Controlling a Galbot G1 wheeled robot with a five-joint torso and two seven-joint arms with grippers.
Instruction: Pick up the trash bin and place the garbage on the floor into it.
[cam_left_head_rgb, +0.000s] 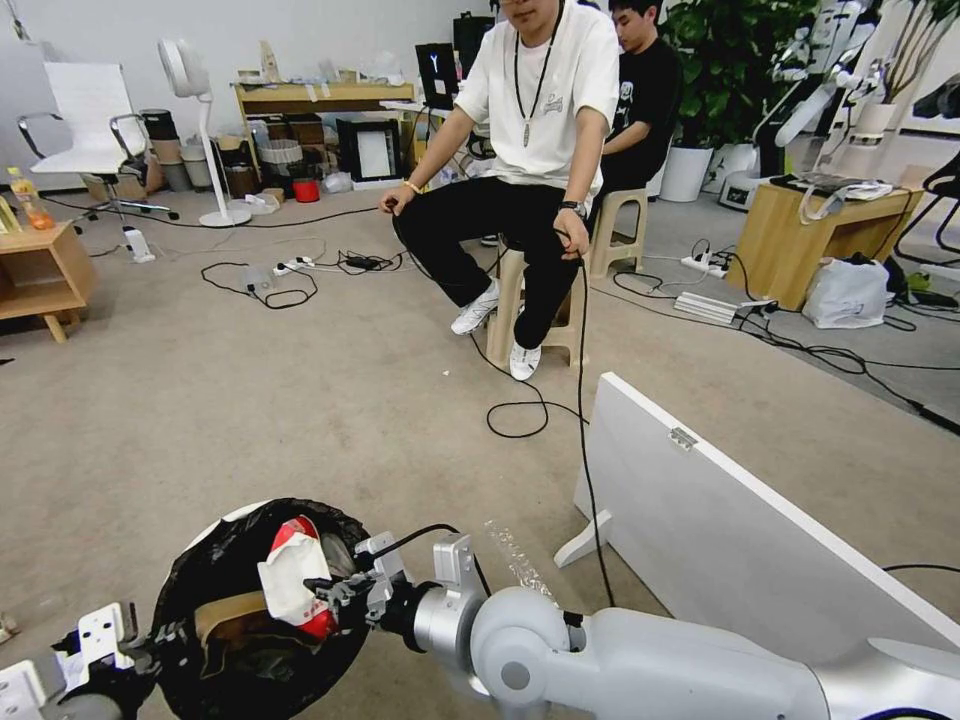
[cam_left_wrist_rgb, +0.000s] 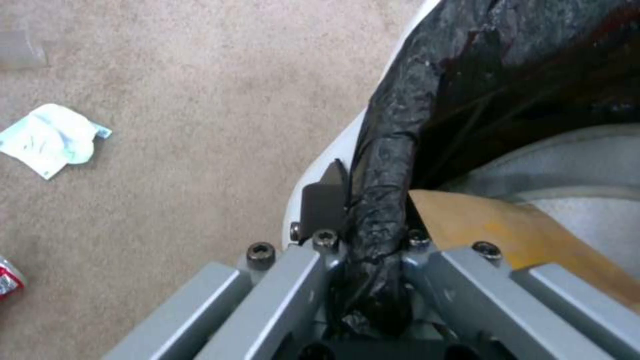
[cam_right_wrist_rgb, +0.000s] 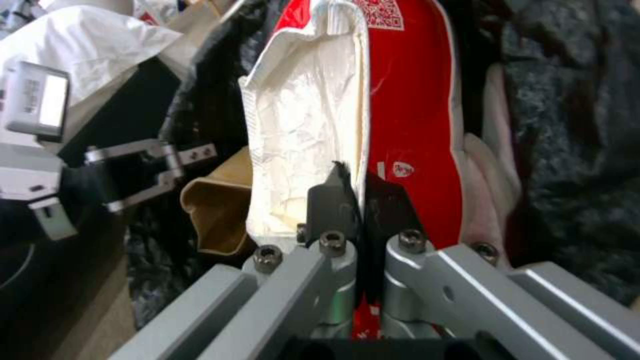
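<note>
The trash bin (cam_left_head_rgb: 215, 535), white with a crinkly black bag, is at the lower left of the head view. My left gripper (cam_left_head_rgb: 160, 640) is shut on its rim; the left wrist view shows the jaws (cam_left_wrist_rgb: 370, 215) pinching the black-lined edge (cam_left_wrist_rgb: 393, 165). My right gripper (cam_left_head_rgb: 325, 592) is shut on the red-and-white snack packet (cam_left_head_rgb: 292, 572), holding it over the bin's mouth, with the pads (cam_right_wrist_rgb: 330, 200) clamped on the packet (cam_right_wrist_rgb: 407, 110). A brown paper bag (cam_left_head_rgb: 225, 615) lies inside the bin. On the floor (cam_left_wrist_rgb: 200, 100) lie a crumpled tissue (cam_left_wrist_rgb: 50, 137) and a small red piece (cam_left_wrist_rgb: 8, 282).
A clear plastic wrapper (cam_left_head_rgb: 518, 560) lies on the carpet beside my right arm. A white board (cam_left_head_rgb: 760, 530) stands on the floor at the right. Black cables (cam_left_head_rgb: 520, 410) trail toward a person seated on a stool (cam_left_head_rgb: 520, 310). A low wooden table (cam_left_head_rgb: 40, 270) stands at the far left.
</note>
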